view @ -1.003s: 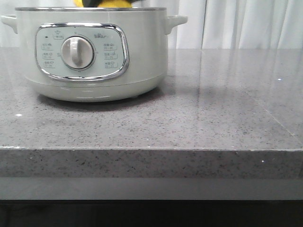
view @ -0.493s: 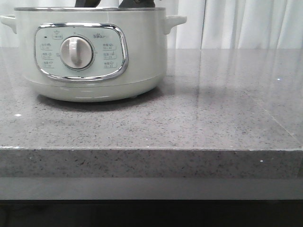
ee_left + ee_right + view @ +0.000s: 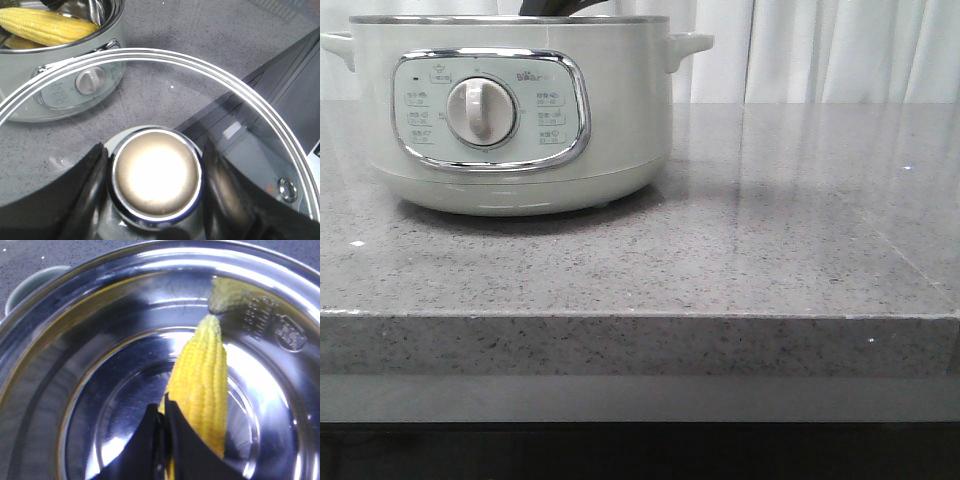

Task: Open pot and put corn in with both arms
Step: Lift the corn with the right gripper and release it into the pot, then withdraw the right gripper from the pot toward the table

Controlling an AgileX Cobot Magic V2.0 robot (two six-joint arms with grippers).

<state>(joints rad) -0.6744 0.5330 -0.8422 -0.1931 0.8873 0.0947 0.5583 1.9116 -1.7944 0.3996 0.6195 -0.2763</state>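
The pot (image 3: 520,120) stands open at the back left of the table, its dial facing me. The corn (image 3: 202,385) lies on the steel bottom inside it, and it also shows in the left wrist view (image 3: 47,27). My right gripper (image 3: 162,412) is just above the corn inside the pot, jaws pressed together with nothing between them. Only its dark top shows over the rim in the front view (image 3: 565,8). My left gripper (image 3: 155,180) is shut on the chrome knob (image 3: 156,175) of the glass lid (image 3: 240,95), held in the air off to the pot's side.
The grey speckled table (image 3: 770,220) stretches right of the pot, with its front edge (image 3: 640,318) near me. White curtains (image 3: 840,50) hang behind. A pot handle (image 3: 692,45) sticks out to the right.
A second ago the corn showed above the pot's rim in the right gripper. Then the fingers stood apart over the rim. Now the corn is down inside and the jaws are together.
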